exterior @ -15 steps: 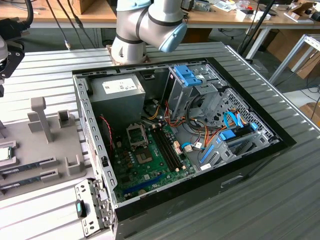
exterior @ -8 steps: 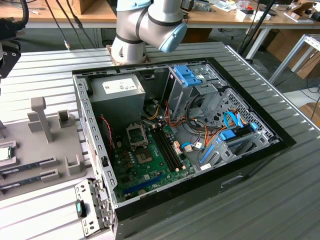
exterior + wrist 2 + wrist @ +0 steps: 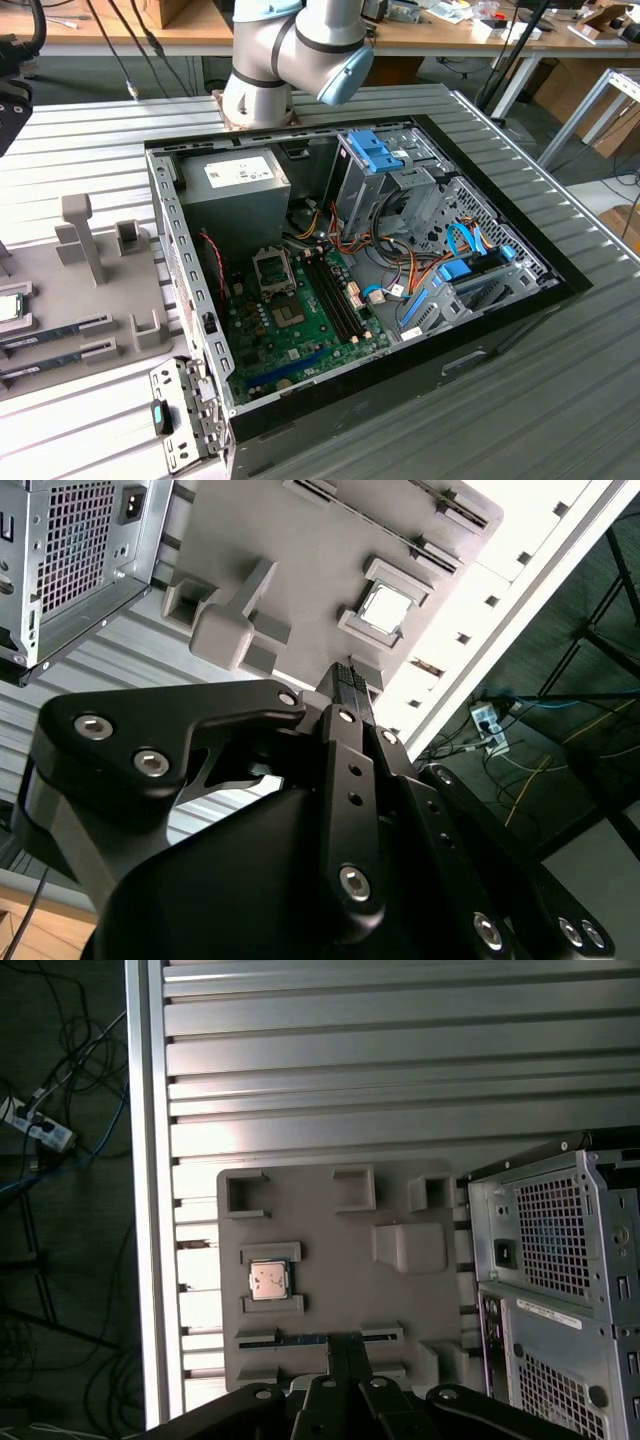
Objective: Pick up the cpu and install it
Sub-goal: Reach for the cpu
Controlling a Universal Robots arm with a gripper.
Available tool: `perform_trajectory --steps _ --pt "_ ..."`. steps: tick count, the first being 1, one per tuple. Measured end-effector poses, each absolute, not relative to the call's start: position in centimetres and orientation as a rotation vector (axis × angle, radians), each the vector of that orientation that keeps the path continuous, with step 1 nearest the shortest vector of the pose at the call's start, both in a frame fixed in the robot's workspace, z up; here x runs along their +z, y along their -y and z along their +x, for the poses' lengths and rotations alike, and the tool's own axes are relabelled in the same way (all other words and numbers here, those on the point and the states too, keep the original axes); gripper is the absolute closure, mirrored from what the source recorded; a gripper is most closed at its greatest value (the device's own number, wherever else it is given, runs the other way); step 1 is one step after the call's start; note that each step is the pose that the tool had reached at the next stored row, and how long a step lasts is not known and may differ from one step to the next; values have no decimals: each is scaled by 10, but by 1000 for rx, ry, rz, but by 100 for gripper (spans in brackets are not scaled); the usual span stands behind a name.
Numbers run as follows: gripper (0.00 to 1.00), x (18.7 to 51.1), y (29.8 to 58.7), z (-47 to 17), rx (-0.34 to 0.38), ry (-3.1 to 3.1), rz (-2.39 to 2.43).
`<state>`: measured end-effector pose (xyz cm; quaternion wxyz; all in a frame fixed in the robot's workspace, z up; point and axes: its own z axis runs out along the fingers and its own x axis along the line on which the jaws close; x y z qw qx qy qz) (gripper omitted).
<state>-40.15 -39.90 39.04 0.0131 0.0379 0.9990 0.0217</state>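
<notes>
- The cpu (image 3: 269, 1280) lies flat, silvery top up, in its own pocket of the grey holder tray (image 3: 330, 1210). A raised lip (image 3: 272, 1252) hems it on each of two opposite sides.
- It sits just beyond the fingertips and a little off their line, untouched.
- The gripper (image 3: 346, 1338) hangs above the tray with its two fingers pressed together, only a seam between them, and it holds nothing.
- Right under the fingertips is a long narrow slot (image 3: 300, 1338) of the tray, not the chip's pocket.
- Risk: coming down with the fingers closed would likely press on the metal top rather than straddle it.
- Risk: the fingers stand off-centre from the pocket, so one could land on a lip and tip the chip or nip only a corner.
- Risk: a chip gripped crooked would probably meet the socket (image 3: 274, 267) on the green board (image 3: 310, 335) askew and might damage it.
- The computer case (image 3: 560, 1260) stands close beside the tray, so a wide swing could clip its wall.
</notes>
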Motion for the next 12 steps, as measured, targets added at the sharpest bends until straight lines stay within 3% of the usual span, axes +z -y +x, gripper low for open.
perform_trajectory --steps 12 --pt "89 390 399 -409 68 -3112 118"
